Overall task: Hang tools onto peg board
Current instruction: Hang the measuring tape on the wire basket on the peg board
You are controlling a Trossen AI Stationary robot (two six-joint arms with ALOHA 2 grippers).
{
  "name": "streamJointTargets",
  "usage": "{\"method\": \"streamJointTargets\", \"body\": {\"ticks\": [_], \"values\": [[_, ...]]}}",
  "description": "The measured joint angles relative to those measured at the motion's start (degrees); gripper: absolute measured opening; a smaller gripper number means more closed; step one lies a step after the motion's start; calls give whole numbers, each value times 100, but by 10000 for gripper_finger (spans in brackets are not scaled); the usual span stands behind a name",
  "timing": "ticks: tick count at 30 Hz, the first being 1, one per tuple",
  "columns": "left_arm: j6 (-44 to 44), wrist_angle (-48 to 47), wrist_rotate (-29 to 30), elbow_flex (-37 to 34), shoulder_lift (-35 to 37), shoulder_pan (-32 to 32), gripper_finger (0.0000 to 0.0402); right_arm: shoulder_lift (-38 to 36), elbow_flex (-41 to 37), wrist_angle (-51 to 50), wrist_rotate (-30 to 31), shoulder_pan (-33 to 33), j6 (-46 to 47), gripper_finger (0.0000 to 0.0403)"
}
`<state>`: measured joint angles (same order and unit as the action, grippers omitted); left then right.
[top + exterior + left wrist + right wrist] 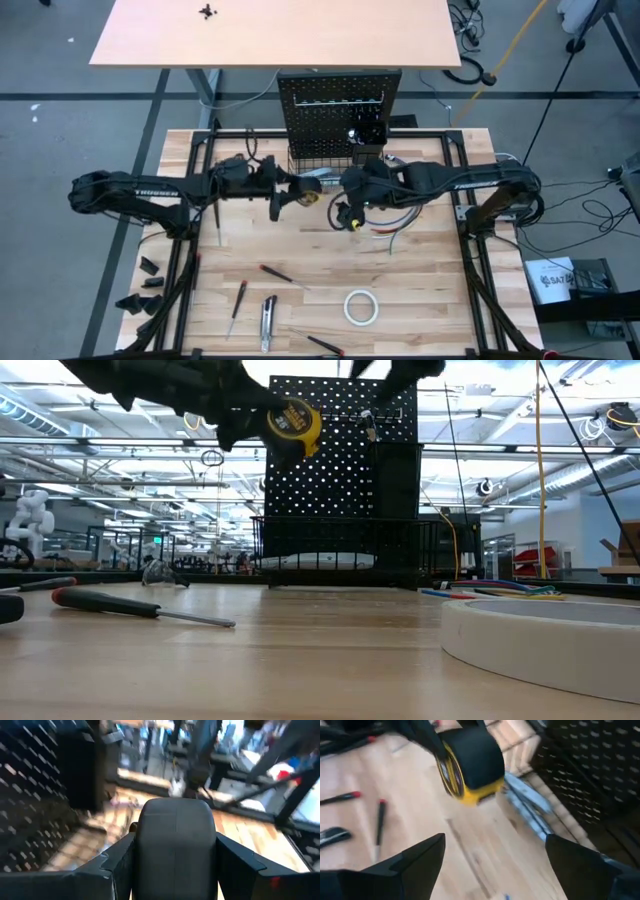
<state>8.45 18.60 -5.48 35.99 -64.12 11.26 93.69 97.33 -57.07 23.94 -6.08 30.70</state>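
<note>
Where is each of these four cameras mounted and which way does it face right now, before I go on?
High view: overhead, looking straight down; both arms show, meeting before the peg board.
Low view: table height, looking level at the board; the left gripper holds the tape measure aloft.
Left wrist view: on the left arm, looking past its fingers clamped on the tape measure.
Right wrist view: on the right arm; the right gripper is open, facing the tape measure.
Shared: tape measure in low and right wrist views.
</note>
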Motion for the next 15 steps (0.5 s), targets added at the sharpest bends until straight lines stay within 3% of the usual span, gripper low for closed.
{"method": "streamJointTargets", "body": {"ticks": [3,8,11,15], "values": [[0,803,-30,-155,2,273,213,-146,-328,-200,167,-33,172,338],[317,3665,-47,-1324,1,646,213,-619,-1296,165,162,-42,460,338],[326,4123,70,-1721,-158,735,213,-961,-1911,886,159,-36,454,338],[445,4405,-25,-1715,-717,716,213,-1266,-2629,2307,34,71,141,338]]}}
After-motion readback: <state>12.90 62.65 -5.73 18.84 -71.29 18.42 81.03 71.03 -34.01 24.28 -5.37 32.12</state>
